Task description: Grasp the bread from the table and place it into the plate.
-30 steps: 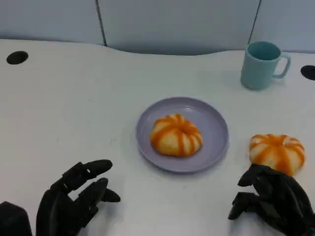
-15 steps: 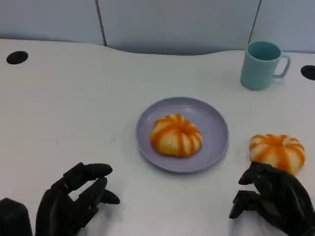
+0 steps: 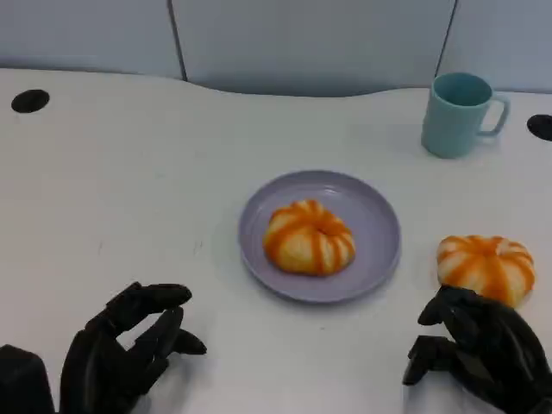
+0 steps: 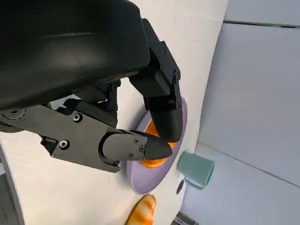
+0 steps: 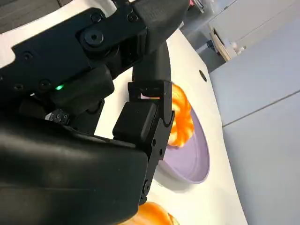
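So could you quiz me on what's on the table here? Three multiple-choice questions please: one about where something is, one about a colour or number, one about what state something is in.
1. Where is the cup?
A. on the plate
B. at the far right of the table, beyond the plate
C. in the left hand

2. How many orange-striped buns are there?
A. one
B. two
C. three

3. What is the right hand doing?
A. holding the cup
B. holding nothing, just in front of the bun on the table
C. pressing on the plate

Answers:
1 B: the cup stands apart from the plate, by the table's far edge.
2 B: one bun on the plate, one bun on the table.
3 B: its fingers are apart, with nothing in them.
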Controlling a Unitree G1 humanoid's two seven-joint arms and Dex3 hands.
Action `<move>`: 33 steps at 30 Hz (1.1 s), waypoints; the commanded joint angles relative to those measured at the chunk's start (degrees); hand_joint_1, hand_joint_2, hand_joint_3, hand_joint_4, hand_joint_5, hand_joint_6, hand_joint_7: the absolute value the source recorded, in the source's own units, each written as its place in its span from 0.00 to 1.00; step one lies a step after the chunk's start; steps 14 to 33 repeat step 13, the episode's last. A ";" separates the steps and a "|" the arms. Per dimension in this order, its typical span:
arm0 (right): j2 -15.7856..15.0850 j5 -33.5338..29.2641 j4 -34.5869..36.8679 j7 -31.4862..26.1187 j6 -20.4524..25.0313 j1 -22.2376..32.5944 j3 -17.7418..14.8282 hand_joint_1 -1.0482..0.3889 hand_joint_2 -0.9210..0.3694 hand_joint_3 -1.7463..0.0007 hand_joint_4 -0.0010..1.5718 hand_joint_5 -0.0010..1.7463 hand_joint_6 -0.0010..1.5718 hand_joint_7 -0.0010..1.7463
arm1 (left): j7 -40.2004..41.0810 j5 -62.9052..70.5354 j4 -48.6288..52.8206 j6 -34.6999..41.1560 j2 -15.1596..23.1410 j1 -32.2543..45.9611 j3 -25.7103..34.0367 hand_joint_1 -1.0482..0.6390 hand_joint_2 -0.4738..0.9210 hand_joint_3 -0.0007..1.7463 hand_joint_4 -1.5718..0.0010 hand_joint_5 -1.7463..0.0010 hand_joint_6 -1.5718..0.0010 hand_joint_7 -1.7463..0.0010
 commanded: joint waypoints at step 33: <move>-2.32 -0.21 2.50 2.37 -3.06 -0.55 -0.47 0.13 0.09 1.00 0.91 0.46 0.76 0.49 | 0.29 -0.02 1.33 -2.16 0.02 -0.61 0.69 0.33 1.00 0.19 0.55 0.18 0.57 0.45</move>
